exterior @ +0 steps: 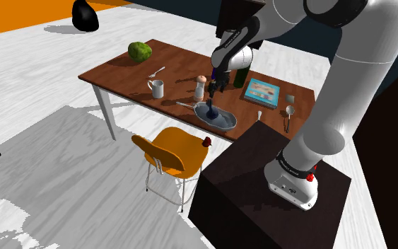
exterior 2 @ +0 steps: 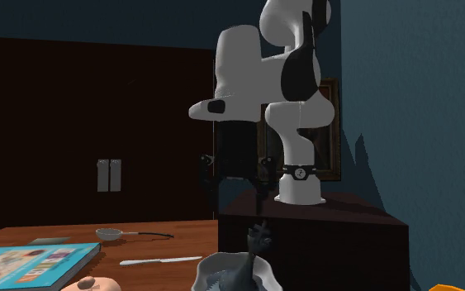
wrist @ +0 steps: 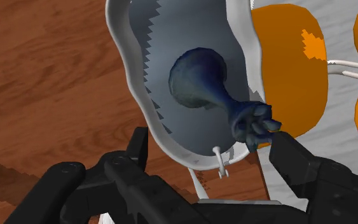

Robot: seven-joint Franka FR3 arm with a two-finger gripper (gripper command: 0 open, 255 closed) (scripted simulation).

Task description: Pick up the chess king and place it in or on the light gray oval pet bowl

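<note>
As the claw (wrist: 210, 139) gapes wide, chess king (wrist: 199, 79) stands in bowl (wrist: 121, 57).

The white Franka arm with dark joints (exterior: 346, 92) has its round base on the top of the dark box stand (exterior: 254, 194). The lower link rises from the stand at a slant. High above the stand the arm bends over, and the forearm slopes down and away from the stand toward the shoulder view's left. A white wrist at its end turns the all-black two-finger tool (exterior: 214, 93) to point straight down, out past the stand's far edge and low over the brown wooden tabletop (exterior: 183, 60). In the wrist view the tool's fingers (wrist: 136, 153) stand wide apart and are not closed on anything.
</note>
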